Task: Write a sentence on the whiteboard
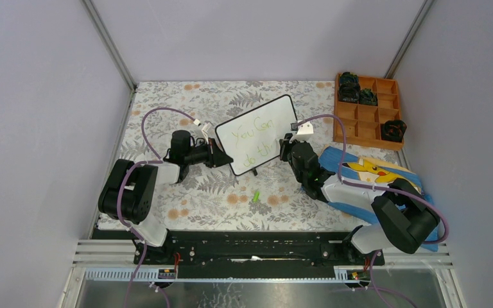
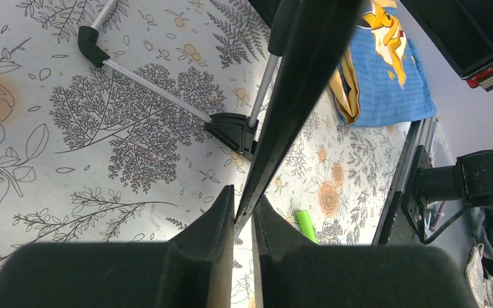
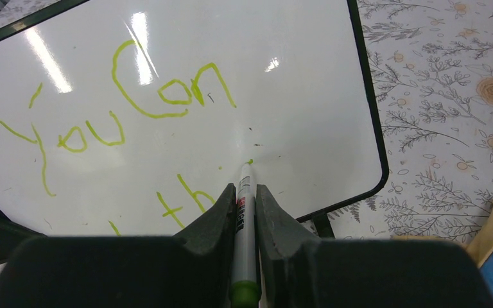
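The whiteboard stands tilted mid-table on small black feet. Its face fills the right wrist view. The sentence in light green reads "You Can" above and "th" below, with the start of the lower line hidden by my fingers. My left gripper is shut on the whiteboard's black edge at its left side. My right gripper is shut on a white marker with a green end; the marker's tip touches the board just right of "th".
A green marker cap lies on the floral cloth in front of the board. A wooden compartment tray with dark objects stands at back right. A blue Pikachu cloth lies under my right arm.
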Robot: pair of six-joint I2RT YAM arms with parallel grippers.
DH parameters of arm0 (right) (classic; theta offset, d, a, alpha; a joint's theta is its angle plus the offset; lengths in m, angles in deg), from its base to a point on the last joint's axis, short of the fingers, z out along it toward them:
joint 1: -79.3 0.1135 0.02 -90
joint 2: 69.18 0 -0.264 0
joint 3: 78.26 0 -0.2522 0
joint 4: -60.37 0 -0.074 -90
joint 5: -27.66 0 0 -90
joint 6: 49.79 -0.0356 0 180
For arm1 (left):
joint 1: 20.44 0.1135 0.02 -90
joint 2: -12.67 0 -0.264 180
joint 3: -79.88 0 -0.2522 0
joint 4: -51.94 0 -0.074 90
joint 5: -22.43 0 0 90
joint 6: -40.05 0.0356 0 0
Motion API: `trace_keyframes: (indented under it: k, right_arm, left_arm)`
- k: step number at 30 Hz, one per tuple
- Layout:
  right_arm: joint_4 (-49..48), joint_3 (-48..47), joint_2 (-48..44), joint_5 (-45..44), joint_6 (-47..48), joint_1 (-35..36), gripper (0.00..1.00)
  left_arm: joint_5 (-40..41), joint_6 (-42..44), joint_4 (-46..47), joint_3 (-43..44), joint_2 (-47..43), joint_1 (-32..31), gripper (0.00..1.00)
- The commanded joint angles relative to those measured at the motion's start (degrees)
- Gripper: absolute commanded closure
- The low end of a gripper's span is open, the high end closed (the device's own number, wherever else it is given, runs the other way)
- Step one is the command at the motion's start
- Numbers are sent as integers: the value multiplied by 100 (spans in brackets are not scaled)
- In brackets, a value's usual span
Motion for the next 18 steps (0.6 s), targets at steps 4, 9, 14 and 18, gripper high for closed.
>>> trace_keyframes:
  k: [4,9,14,18]
  right_arm:
    - [-245,-194,55,352,-40,-39,100]
    - [-89,-121,-6,361,-83,-41,100]
    - [204,-43,-90,307,-118,-43,100]
    - [326,12,-141,193,-113,-39,100]
  left_arm:
    - [556,206,-552,-12,148,-35,100]
    - [556,206,-550,-8,161,-40,100]
    - [574,206,-552,-8,148,-35,100]
    - [565,206,-548,-7,158,-39,100]
